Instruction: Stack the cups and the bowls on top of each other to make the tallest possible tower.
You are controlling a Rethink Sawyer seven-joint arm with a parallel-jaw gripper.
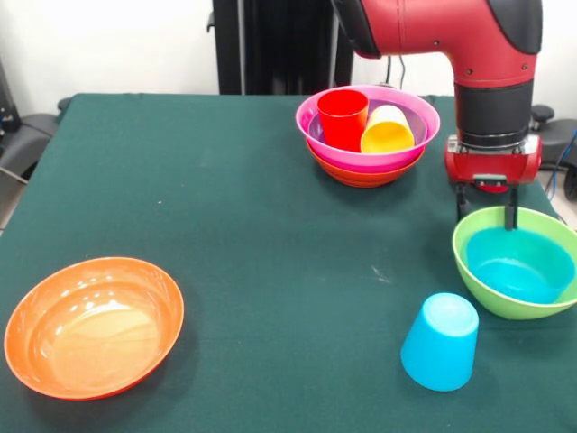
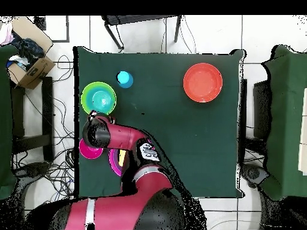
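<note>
Presently, taking the front view from left to right: an orange bowl sits alone and upright, far to the left of the gripper and nearer the camera, well apart from everything else on the green table.

Next comes the tower, left of the gripper and slightly farther back. A second orange bowl lies lowest, a magenta bowl is nested in it, and a purple rim shows just inside the magenta one. A red cup stands upright inside, mouth up; a yellow cup lies tilted beside it, touching it, mouth towards the camera.

Below and left of the gripper, a light blue cup stands mouth down on the cloth, near the lime green bowl but apart from it.

The gripper hangs from the red and black arm, pointing down at a slight tilt. Its two dark fingers are spread apart with a clear gap between them, and nothing is between them. Their tips sit at the far rim of the lime green bowl; whether they touch the rim cannot be told. A small blue bowl is nested inside the lime green bowl, directly below and in front of the fingertips.

The overhead view confirms the arm's end over the edge of the lime green bowl.
</note>
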